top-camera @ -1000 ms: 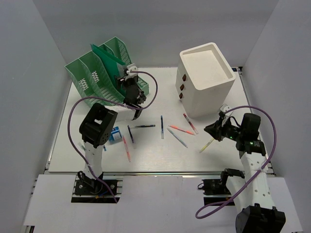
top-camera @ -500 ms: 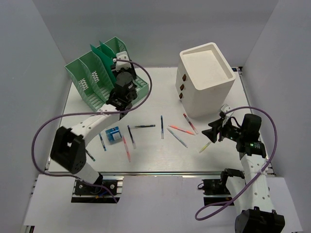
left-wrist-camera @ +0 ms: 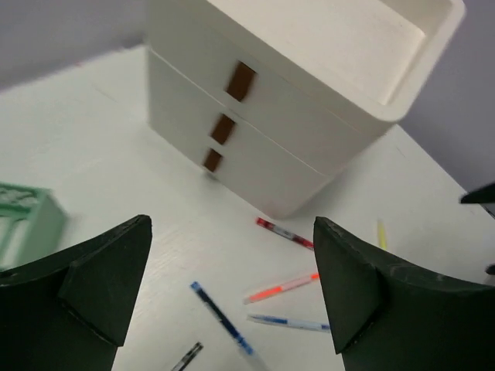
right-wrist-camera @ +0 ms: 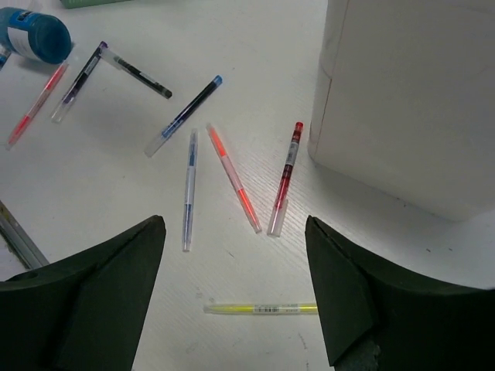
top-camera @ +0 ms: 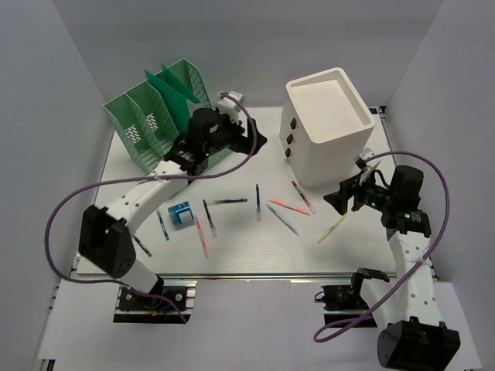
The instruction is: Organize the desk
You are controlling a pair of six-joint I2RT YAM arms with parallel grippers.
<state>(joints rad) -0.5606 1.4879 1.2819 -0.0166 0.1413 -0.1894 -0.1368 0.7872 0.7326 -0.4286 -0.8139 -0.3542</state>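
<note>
We see the tabletop (top-camera: 247, 246) as a large, flat, white rectangle lying level. A metal rail (top-camera: 255, 276) runs along its near edge, and pale grey walls (top-camera: 46, 116) close it in on the left, right and far sides. Its surface shows a faint grain, and loose pens (top-camera: 228, 201) lie scattered across its middle.

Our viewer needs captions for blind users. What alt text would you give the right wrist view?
The right arm's two dark fingers stand open over the white desk, a yellow pen lying between them in the picture. Beyond it, a red pen, an orange pen and a blue pen lie near one another, with the white drawer box at right.
</note>
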